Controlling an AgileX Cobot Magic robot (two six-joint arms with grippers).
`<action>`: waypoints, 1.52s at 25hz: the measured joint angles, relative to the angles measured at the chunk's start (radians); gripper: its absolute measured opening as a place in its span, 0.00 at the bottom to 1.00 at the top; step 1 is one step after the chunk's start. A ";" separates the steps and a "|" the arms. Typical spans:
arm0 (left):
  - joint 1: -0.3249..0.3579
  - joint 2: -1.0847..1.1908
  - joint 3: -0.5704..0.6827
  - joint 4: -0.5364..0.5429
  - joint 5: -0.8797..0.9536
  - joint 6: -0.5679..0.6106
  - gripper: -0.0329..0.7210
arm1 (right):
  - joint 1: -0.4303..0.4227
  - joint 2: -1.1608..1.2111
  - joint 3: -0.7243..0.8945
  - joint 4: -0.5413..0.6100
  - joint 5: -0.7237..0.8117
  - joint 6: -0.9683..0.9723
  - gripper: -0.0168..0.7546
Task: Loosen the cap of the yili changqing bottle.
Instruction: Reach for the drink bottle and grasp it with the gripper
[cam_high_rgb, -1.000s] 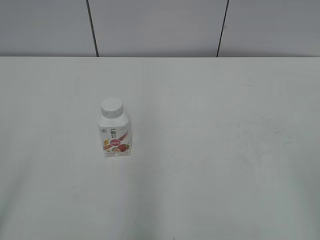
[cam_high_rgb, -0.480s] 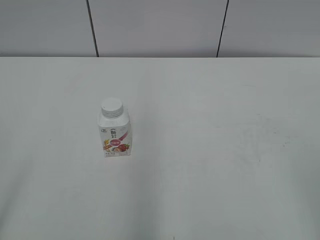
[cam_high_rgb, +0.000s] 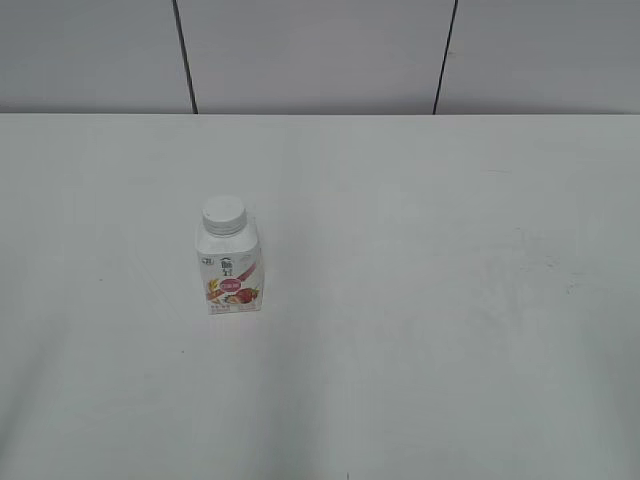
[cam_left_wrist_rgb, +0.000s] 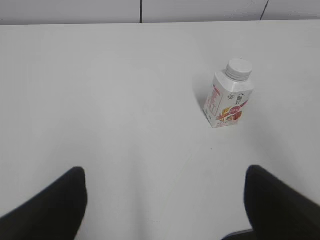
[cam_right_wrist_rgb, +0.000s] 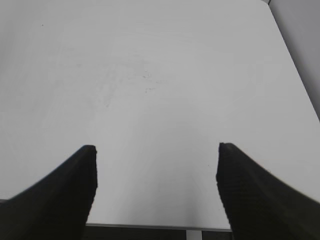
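Yili changqing bottle (cam_high_rgb: 230, 270) stood upright on the white table (cam_high_rgb: 430, 300), left of the middle in the exterior view, with its red-pink label of strawberries and grain facing the camera. Its white cap (cam_high_rgb: 223, 214) sat on the wide neck, and nothing touched it. Neither arm showed in the exterior view. In the left wrist view the same bottle (cam_left_wrist_rgb: 228, 100) stood ahead and to the right, its cap (cam_left_wrist_rgb: 238, 68) on top, well apart from the left gripper (cam_left_wrist_rgb: 165, 200), whose two dark fingers (cam_left_wrist_rgb: 50, 210) were spread wide at the bottom corners with only bare table between them. The right gripper (cam_right_wrist_rgb: 156, 185) was likewise spread wide and held nothing, its dark ribbed fingers (cam_right_wrist_rgb: 55, 195) framing bare tabletop near the table's front edge. Behind the table ran a grey panelled wall (cam_high_rgb: 310, 50) with dark vertical seams.
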 joint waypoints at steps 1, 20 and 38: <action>0.000 0.000 0.000 0.000 0.000 0.000 0.82 | 0.000 0.000 0.000 0.000 0.000 0.000 0.78; 0.000 0.000 0.109 0.062 -0.546 0.000 0.82 | 0.000 0.000 0.000 0.000 0.000 0.000 0.78; 0.000 0.137 0.377 0.066 -1.019 0.000 0.62 | 0.000 0.000 0.000 0.000 0.000 0.000 0.78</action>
